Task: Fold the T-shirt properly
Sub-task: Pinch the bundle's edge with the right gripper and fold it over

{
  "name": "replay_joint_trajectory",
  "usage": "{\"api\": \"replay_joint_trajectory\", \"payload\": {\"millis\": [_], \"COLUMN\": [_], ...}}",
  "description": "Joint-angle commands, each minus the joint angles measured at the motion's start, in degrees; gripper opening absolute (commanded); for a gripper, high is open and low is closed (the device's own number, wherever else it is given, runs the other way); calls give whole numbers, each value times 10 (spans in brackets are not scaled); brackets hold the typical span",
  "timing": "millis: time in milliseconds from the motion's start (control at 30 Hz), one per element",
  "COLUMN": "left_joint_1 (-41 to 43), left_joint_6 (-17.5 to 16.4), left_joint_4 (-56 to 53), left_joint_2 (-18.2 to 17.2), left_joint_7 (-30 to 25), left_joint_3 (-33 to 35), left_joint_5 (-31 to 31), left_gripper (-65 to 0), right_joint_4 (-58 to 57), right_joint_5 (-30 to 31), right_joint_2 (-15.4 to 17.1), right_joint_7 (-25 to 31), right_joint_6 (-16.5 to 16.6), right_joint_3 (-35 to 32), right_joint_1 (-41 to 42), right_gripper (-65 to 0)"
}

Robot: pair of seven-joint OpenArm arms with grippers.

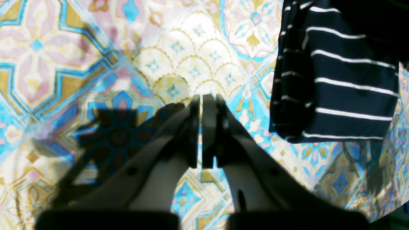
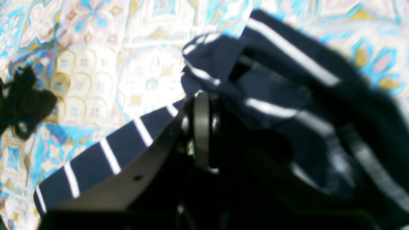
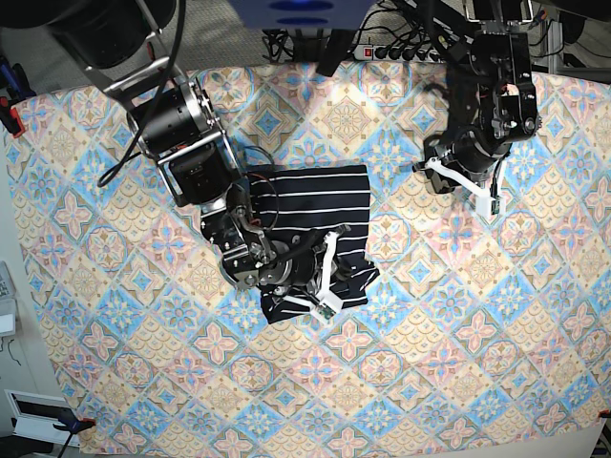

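Right gripper [image 2: 202,95] is seen closed, jaws pressed together on a bunched fold of the T-shirt [image 3: 315,215]; in the right wrist view navy fabric is gathered directly at the fingertips, with a striped band trailing off to the lower left of that view. In the base view this gripper [image 3: 329,258] is located over the near half of the garment, on the left of the scene.

Left gripper [image 1: 202,99] is seen closed with nothing held; its two pads meet over bare cloth. It is held apart from the garment, and a folded striped edge [image 1: 335,80] is seen at the right of the left wrist view. In the base view this gripper [image 3: 456,176] is located at the far right, well apart from the shirt.

The T-shirt is observed left of centre on the tablecloth [image 3: 458,324], partly folded, with its far portion flat and its near portion rumpled around the right gripper.

The table surface is fully covered by the pastel diamond-patterned tablecloth in blue, pink and gold. Strong light and hard shadows are noted in both wrist views. A red clamp [image 3: 11,119] is seen at the far left edge. Cables and white plug-like items are visible at the left edge and near-left corner.
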Motion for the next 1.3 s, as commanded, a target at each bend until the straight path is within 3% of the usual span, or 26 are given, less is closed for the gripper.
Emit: {"api": "replay_joint_trajectory", "payload": {"millis": [0,233,400,600,867,1067,1267], "left_joint_1": [-1,1,2,2,1,-1,-4], "left_joint_6": [-3,-3,-3,-3,-3,-3,-3], "left_joint_4": [8,7,7,8,8,8,7], "left_joint_2": [-4,-4,-4,-4,-3,-3,-3], "left_joint_7": [-9,-8,-6,-6,-8,-9,-9], "left_joint_3": [-2,1,0,0,0,0,1], "left_joint_5": [-5,-5,-5,-5,-5,-5,-5], "left_gripper": [-650,-650,-650,-650,-650,-650,-650], "right_joint_4": [8,-15,-64,-74,90,215,213], "right_joint_5": [9,9,9,9,9,9,9], "right_joint_2": [-4,-40,-40,-16,-8,-5,-7], "right_joint_7": [16,31,82,87,32,-43,-47], "right_joint_6": [4,4,-1,-2,-2,-2,-2], "right_joint_3": [2,2,2,2,2,2,-3], "right_joint_1": [19,47,77,85,20,-44,-62], "right_gripper": [-643,-643,-643,-646,-647,-647,-644]}}
